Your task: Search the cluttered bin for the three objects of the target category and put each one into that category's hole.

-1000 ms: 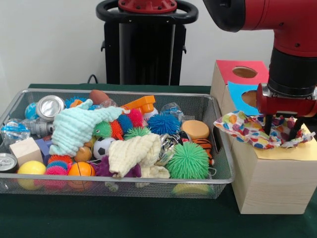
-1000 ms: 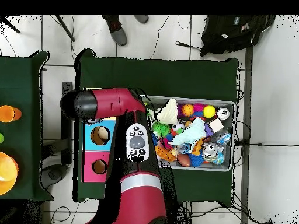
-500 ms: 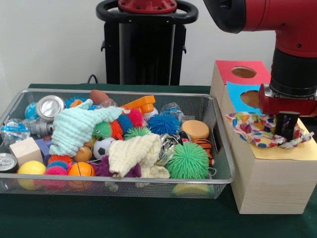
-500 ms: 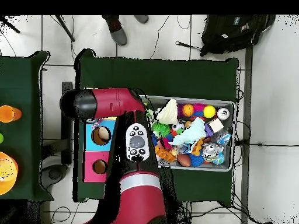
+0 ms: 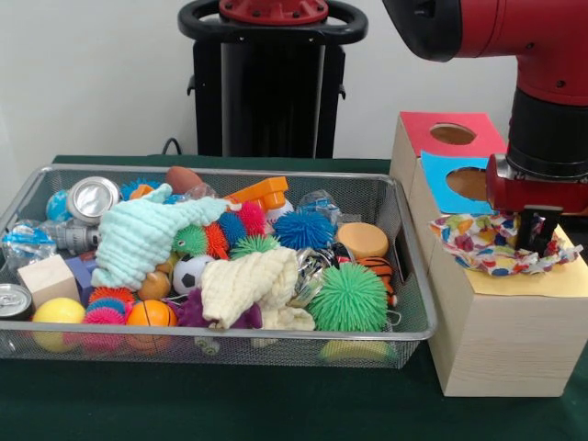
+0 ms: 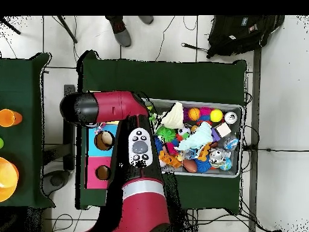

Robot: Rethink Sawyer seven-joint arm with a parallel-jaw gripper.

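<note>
The wire mesh bin (image 5: 211, 336) sits at the left, full of toys; it also shows in the overhead view (image 6: 239, 140). One polka-dot cloth (image 5: 478, 241) lies bunched on the yellow top (image 5: 551, 277) of the pale wooden box and hides the hole. My gripper (image 5: 535, 241) stands over that box, fingers together, tips sunk in the cloth's right part. No other polka-dot cloth shows in the bin. In the overhead view my arm (image 6: 114, 107) covers the yellow box and the gripper.
A mint-green cloth (image 5: 138, 234) and a cream cloth (image 5: 248, 285) lie on top of balls, cans and blocks in the bin. The blue-topped box (image 5: 446, 184) and red-topped box (image 5: 423, 127) stand behind the yellow one. A green spiky ball (image 5: 349, 296) sits near the bin's right wall.
My fingers were spread over the crumpled cloth; they have closed. The cloth has bunched up more and shifted right with the gripper, its left edge pulled in from the box's edge.
</note>
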